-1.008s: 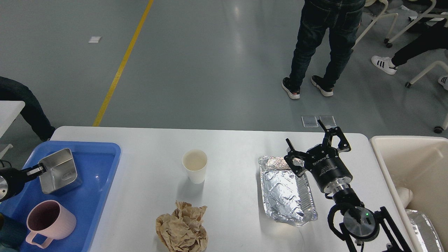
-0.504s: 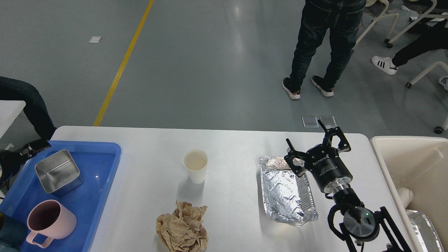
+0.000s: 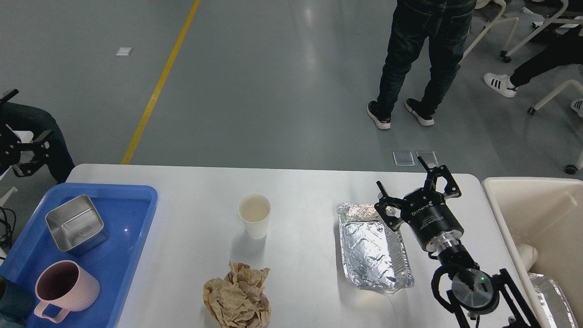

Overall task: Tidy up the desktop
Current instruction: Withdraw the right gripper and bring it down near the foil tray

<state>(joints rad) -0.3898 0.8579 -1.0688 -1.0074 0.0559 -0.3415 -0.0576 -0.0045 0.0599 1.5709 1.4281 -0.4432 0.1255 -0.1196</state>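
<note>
I see the desktop [image 3: 314, 191] as a broad, smooth white rectangle with rounded far corners, lying flat and filling the lower half of the frame. Its far edge runs straight across mid-frame against the grey floor; its near edge is cut off by the bottom of the frame

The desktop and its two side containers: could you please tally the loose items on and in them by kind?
Cups: 3, the paper cup, the pink mug and the dark teal mug.
Foil trays: 2, one on the desktop at, one in the cream bin.
Steel boxes: 1.
Crumpled paper: 1.
Other: 1, a white item in the cream bin.
Total: 8.
</note>
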